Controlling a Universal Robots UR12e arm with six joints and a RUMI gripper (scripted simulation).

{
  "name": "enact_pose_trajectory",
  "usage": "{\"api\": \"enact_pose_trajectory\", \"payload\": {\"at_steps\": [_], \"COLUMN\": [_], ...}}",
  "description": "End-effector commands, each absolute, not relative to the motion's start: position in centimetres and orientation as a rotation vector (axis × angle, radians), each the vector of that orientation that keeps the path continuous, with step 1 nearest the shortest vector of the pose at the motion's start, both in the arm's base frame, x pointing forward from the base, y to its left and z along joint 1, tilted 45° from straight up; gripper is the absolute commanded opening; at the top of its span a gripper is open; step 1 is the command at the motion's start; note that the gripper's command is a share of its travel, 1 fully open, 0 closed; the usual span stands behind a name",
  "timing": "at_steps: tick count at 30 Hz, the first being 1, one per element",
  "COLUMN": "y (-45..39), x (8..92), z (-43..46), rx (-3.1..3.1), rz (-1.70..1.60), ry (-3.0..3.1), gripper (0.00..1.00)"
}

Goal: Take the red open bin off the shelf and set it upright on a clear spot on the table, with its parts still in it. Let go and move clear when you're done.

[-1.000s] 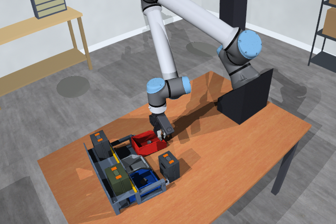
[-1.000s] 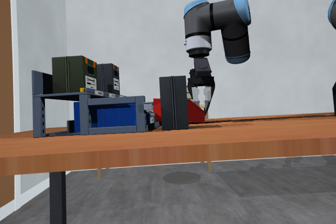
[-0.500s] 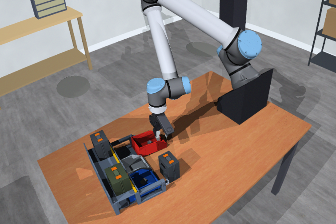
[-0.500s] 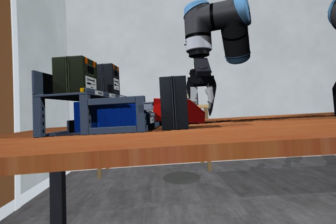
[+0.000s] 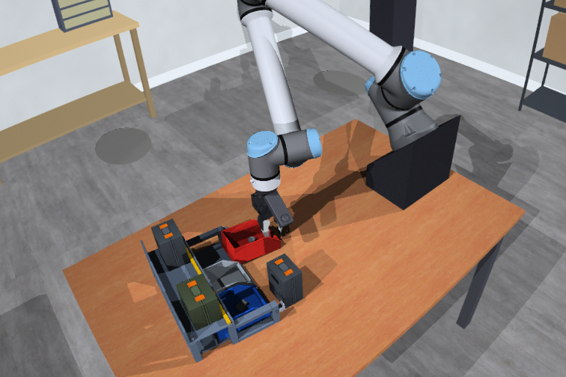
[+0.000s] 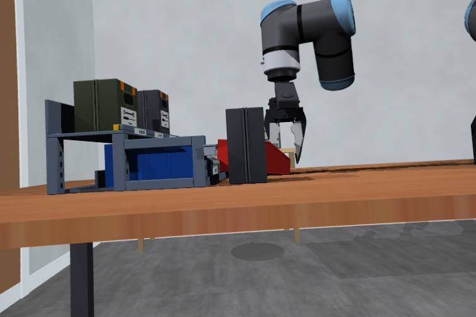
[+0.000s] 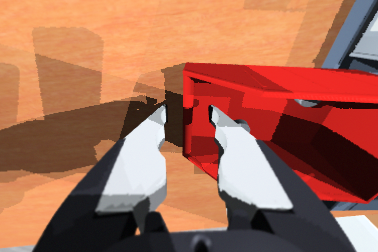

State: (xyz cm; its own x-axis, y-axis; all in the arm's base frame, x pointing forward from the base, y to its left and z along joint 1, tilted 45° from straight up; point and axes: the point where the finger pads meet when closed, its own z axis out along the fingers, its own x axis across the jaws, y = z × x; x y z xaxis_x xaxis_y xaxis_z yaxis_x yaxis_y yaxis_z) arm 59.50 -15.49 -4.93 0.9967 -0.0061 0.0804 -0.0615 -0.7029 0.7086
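Note:
The red open bin (image 5: 247, 241) stands upright on the table just beside the shelf rack (image 5: 206, 289). It also shows in the side view (image 6: 277, 159), partly hidden behind a dark case, and in the wrist view (image 7: 280, 123). A small grey part (image 5: 251, 239) lies inside it. My gripper (image 5: 274, 226) is over the bin's end wall farthest from the shelf. The fingers stand apart, one inside the wall and one outside, with a gap on both sides. In the side view the gripper (image 6: 286, 142) is open, fingertips just above the table.
The grey rack holds a blue bin (image 5: 239, 299) below, and a green case (image 5: 198, 301) and a dark case (image 5: 168, 241) on top. Another dark case (image 5: 284, 278) stands on the table close to the red bin. The arm's black base (image 5: 414, 164) is at the back right.

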Motion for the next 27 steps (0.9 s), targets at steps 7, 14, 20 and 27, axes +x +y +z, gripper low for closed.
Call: {"api": "enact_pose_trajectory", "payload": {"at_steps": [7, 14, 20, 27], "y": [-15.5, -15.5, -15.5, -13.9], "x": [59.5, 59.5, 59.5, 59.4], "z": [-4.9, -4.9, -4.9, -3.4], "rx": [2.349, 2.349, 2.349, 2.349], "rz": [0.093, 0.093, 0.093, 0.093], "ry": [-0.046, -0.046, -0.046, -0.046], "gripper": [0.26, 0.26, 0.26, 0.26]}}
